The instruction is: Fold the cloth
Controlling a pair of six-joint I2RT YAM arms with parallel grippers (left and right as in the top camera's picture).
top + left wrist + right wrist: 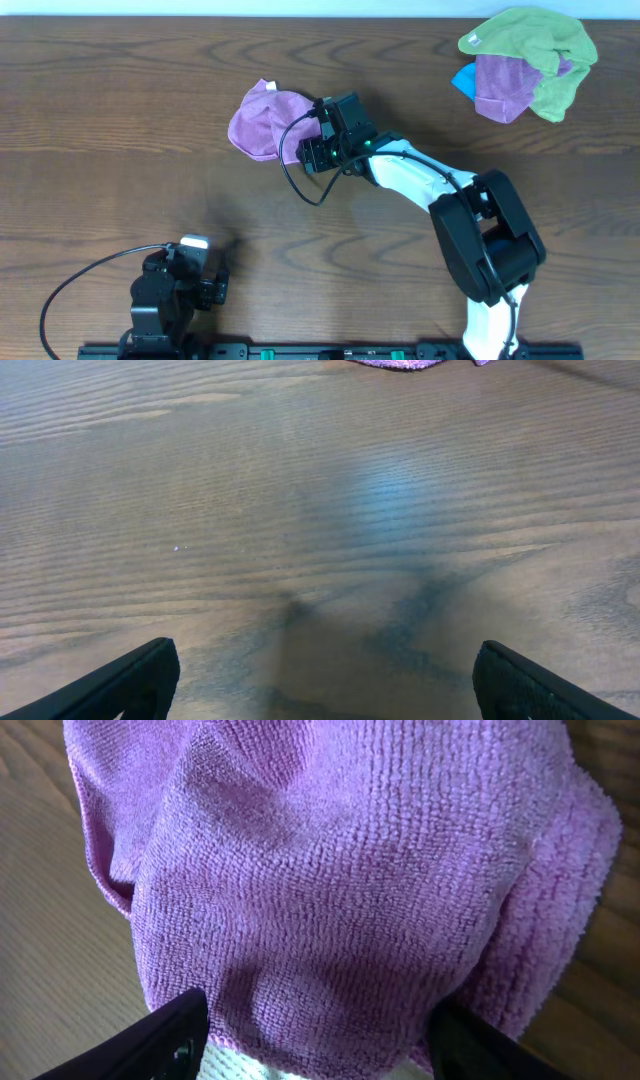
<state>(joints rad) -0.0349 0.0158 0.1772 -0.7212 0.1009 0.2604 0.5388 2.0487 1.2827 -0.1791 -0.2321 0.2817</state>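
Purple terry cloth [265, 122] lies bunched far-left of centre on the wood table [120, 120]. Right gripper [315, 1035] stands astride it, fingers spread wide and not visibly pinching. Left gripper [325, 680] hangs apart over bare wood, near-left. Advice: flatten the cloth, pinch one hem only, and bring it across to the opposite edge. No legible writing.

Left gripper [330, 690]: fingers [120, 685] spread wide.
Table [300, 510]: brown wood beneath the gripper.
Cloth [400, 363]: purple edge, well ahead of the gripper.
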